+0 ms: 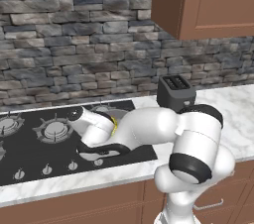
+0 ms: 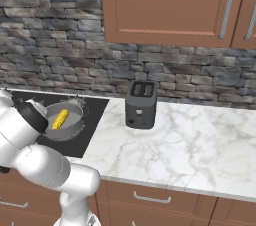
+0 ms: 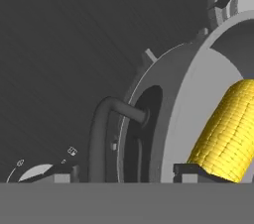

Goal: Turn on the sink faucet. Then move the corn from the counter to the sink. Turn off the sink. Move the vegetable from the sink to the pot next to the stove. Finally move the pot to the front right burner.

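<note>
The grey pot (image 2: 74, 126) stands on the black stove (image 2: 96, 120) at its right side, and the yellow corn (image 2: 60, 119) lies inside it. In the hand view the pot's wall (image 3: 193, 94) and the corn (image 3: 228, 134) are close on the right. The pot's curved dark handle (image 3: 101, 129) sticks out toward me. My gripper (image 3: 121, 173) is open. Its two fingertips stand wide apart on either side of the handle, clear of it. In the left base view my gripper (image 1: 101, 149) is low over the stove's front right, and the arm hides most of the pot.
A black toaster (image 2: 140, 104) stands on the white marble counter (image 2: 190, 145) right of the stove. A free burner (image 1: 55, 130) lies to the left. Small knobs (image 1: 47, 169) line the stove's front edge. Wooden cabinets (image 2: 165, 5) hang above.
</note>
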You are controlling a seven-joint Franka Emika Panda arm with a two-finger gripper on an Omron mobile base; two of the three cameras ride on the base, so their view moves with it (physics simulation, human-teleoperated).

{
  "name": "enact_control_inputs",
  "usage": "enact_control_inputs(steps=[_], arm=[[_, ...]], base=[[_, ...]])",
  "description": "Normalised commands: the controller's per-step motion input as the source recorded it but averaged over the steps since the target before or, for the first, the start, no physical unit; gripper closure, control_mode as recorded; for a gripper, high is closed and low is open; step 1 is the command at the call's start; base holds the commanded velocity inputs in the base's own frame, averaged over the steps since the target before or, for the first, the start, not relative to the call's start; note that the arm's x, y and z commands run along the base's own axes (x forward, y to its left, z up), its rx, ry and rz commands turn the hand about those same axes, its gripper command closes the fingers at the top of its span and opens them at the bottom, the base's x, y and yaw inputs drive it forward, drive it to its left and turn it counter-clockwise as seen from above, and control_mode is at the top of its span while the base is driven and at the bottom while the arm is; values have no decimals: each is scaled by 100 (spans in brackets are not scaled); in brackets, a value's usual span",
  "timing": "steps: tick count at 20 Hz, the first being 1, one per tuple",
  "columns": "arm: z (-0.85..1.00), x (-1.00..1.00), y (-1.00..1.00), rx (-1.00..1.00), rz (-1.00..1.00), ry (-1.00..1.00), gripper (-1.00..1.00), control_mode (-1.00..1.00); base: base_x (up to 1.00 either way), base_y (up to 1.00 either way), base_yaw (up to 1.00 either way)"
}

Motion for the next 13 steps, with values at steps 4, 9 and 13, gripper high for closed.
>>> enact_control_inputs(steps=[4,9,13], arm=[[25,-6,0,0,0,-4,-100,-100],[49,-11,0,-1,0,-1,-100,-100],[26,-13,0,0,0,0,-100,-100]], base=[[0,0,0],[0,0,0],[0,0,0]])
